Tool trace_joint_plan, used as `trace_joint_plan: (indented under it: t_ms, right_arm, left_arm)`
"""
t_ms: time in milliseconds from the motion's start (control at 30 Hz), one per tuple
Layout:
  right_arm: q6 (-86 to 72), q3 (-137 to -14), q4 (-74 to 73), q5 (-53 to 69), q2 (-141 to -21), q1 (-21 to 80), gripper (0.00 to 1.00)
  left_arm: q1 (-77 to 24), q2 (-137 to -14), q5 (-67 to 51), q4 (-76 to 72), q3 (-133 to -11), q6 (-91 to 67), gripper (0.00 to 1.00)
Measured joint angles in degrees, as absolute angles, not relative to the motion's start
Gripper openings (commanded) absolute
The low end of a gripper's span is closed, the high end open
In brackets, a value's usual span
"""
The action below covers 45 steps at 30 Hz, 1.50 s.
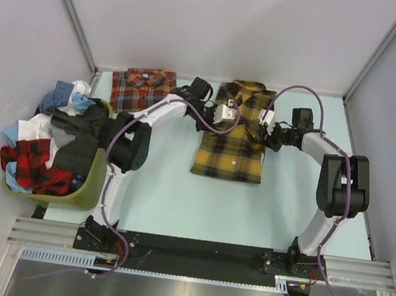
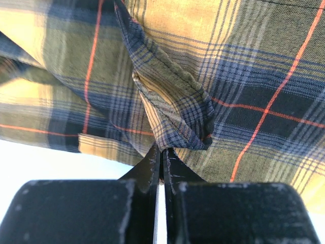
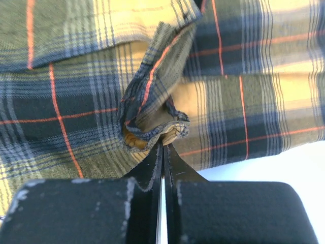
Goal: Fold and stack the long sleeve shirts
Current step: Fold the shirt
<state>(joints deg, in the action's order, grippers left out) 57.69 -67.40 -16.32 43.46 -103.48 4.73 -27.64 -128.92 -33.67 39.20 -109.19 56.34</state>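
Pale blue-green table (image 1: 164,187), plain grey walls (image 1: 220,28), and both of my grippers clamped on the yellow-and-black shirt (image 1: 230,152) at mid-table.

The table is boxed in by walls on three sides, with metal rails along its near edge; an olive-green bin (image 1: 90,191) heaped with other clothes stands at its left. The yellow-and-black shirt lies flat as a tall rectangle, collar toward the far wall, its plaid crossed by thin red lines. My left gripper (image 2: 162,152) has its jaws together on a puckered ridge of that cloth near the shirt's left edge; my right gripper (image 3: 162,147) pinches a similar bunched fold near the right edge. The red-orange shirt (image 1: 142,89) lies folded at the far left of the table, apart from both grippers.
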Motion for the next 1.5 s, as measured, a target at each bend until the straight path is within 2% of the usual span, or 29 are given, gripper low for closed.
trace_joint_plan:
  t_ms: [267, 300, 400, 433, 467, 500, 533, 600, 633, 700, 867, 967, 1067, 1267, 1500]
  right_arm:
    - [54.83, -67.7, -10.52, 39.88, -105.34, 4.23, 0.0]
    - [54.15, -67.7, -9.3, 39.27, -105.41, 4.27, 0.05]
    - [52.6, -67.79, -7.22, 37.5, -105.89, 4.32, 0.39]
    - [52.21, -67.96, -7.05, 36.8, -106.21, 4.32, 0.48]
    - [51.86, -68.16, -7.18, 35.97, -106.5, 4.32, 0.58]
    - [51.35, -68.36, -7.53, 35.03, -106.63, 4.27, 0.73]
    - [50.74, -68.47, -8.14, 34.28, -106.61, 4.19, 0.79]
    - [48.93, -69.43, -9.93, 32.97, -106.39, 3.73, 0.84]
    - [47.24, -70.35, -11.25, 32.51, -106.1, 3.25, 0.87]
    - [42.41, -72.86, -14.94, 32.32, -104.53, 1.87, 0.99]
    - [22.92, -76.01, -18.74, 39.16, -94.7, 0.08, 1.0]
    - [9.93, -71.64, -15.05, 45.52, -87.55, 4.73, 1.0]
    - [0.43, -64.95, -12.88, 52.82, -84.77, 12.05, 1.0]
    - [-10.37, -49.67, -11.62, 57.56, -86.59, 15.22, 1.0]
    - [-21.08, -47.53, -0.64, 57.95, -96.55, 11.97, 0.98]
  left_arm:
    - [-27.16, -129.67, -30.87, 36.18, -109.62, 50.72, 0.07]
    - [-27.09, -129.71, -30.46, 35.64, -109.75, 50.06, 0.08]
    - [-26.98, -130.26, -29.45, 34.57, -110.74, 49.1, 0.34]
    - [-26.98, -130.56, -28.75, 34.35, -111.18, 48.6, 0.45]
    - [-26.96, -130.91, -28.16, 34.02, -111.53, 48.05, 0.51]
    - [-26.85, -131.15, -27.42, 33.69, -111.83, 47.33, 0.55]
    - [-26.72, -131.22, -26.85, 33.47, -111.87, 46.39, 0.62]
    - [-26.02, -131.2, -26.2, 33.39, -111.9, 43.51, 0.67]
    - [-25.43, -131.04, -26.09, 33.3, -111.96, 41.45, 0.75]
    - [-23.55, -130.19, -27.22, 33.36, -111.79, 34.68, 0.77]
    - [-15.09, -122.19, -36.21, 32.51, -105.78, 20.23, 0.79]
    - [-11.92, -114.19, -45.56, 29.32, -97.21, 11.03, 0.75]
    - [-13.63, -107.98, -55.05, 25.91, -86.91, 3.88, 0.71]
    - [-22.65, -107.18, -62.33, 23.24, -71.68, -1.78, 0.67]
    - [-25.1, -114.19, -63.59, 13.41, -69.73, -11.68, 0.6]
